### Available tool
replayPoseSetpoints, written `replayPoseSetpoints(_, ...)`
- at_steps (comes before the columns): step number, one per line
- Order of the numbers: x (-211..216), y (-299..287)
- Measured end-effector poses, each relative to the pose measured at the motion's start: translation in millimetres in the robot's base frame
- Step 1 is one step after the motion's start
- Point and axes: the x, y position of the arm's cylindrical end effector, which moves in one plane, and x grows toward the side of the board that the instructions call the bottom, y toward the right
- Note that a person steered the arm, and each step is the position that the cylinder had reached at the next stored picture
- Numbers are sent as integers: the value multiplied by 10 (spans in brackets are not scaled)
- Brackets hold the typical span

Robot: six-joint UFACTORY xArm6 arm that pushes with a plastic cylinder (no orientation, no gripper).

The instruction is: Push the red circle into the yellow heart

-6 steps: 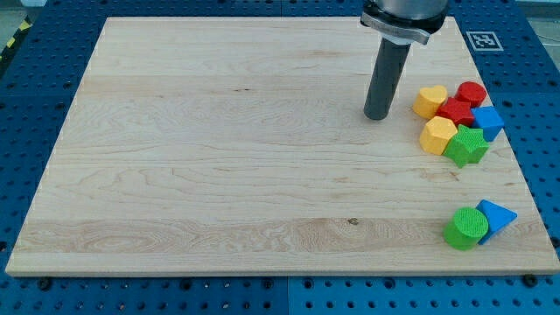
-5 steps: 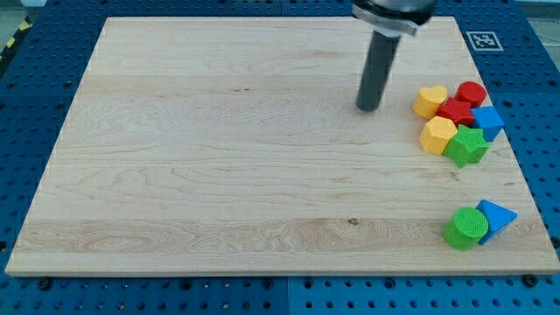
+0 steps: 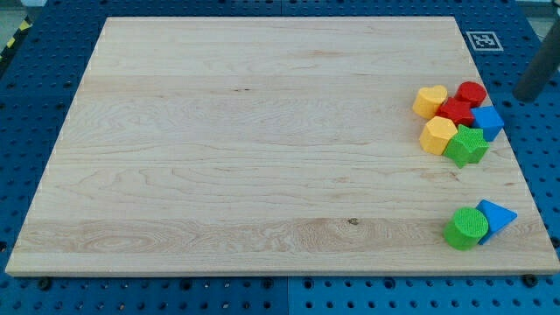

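The red circle [image 3: 472, 93] sits at the top of a tight cluster near the board's right edge. The yellow heart [image 3: 430, 101] lies just to its left, with a small gap between them. My rod shows as a dark blurred bar at the view's right edge, off the board. My tip [image 3: 527, 98] is to the right of the red circle, apart from it, over the blue pegboard.
The cluster also holds a red star-like block [image 3: 454, 111], a blue block [image 3: 488, 122], a yellow hexagon [image 3: 437, 135] and a green star [image 3: 466, 145]. A green circle [image 3: 465, 228] and a blue triangle [image 3: 495, 214] touch near the board's bottom right corner [image 3: 542, 262].
My rod has moved from left of the yellow heart, over the board's top, to the right, past the board's edge. No block has moved.
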Motion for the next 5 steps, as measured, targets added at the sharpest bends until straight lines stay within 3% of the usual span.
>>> replayPoseSetpoints(3,127,-1583)
replayPoseSetpoints(5,192,-1439)
